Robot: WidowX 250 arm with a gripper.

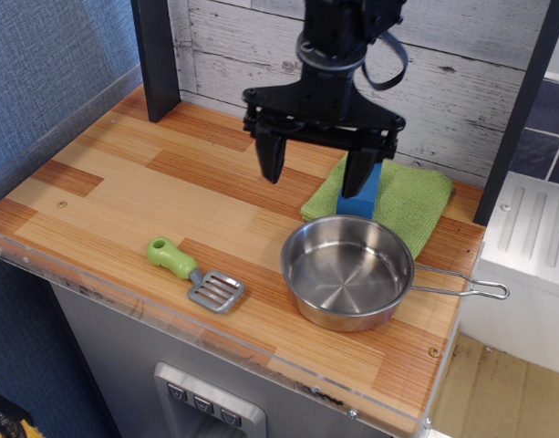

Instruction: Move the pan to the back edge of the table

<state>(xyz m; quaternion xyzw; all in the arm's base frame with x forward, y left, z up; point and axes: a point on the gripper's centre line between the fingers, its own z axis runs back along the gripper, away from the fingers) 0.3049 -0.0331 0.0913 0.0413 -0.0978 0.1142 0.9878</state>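
The striped wooden desk [170, 196] fills the view, light and reddish-brown planks with a clear plastic rim along the front, set against a whitewashed plank wall [233, 55] at the back. Above the middle of it hangs the black gripper [315, 169], its two dark fingers [270, 155] spread wide apart and pointing straight down, released, nothing between them. One finger sits over bare wood, the other lines up in front of the blue block [363, 196], hiding its upper part. Down at the front right we have the stainless-steel pan [347, 272], round, shiny and upright, resting flat on the desk close to the front rim, well away from the back edge. Its thin wire loop handle [466, 290] sticks out to the right, reaching past the desk's right side. Just behind the pan lies the green cloth [416, 205], spread flat near the back right corner, with the blue block standing upright on its left part; the pan's far rim sits just beside the cloth's near edge. Over to the left of the pan, apart from it, lies the green-handled slotted spatula [195, 276], handle angled up-left, metal blade toward the pan.
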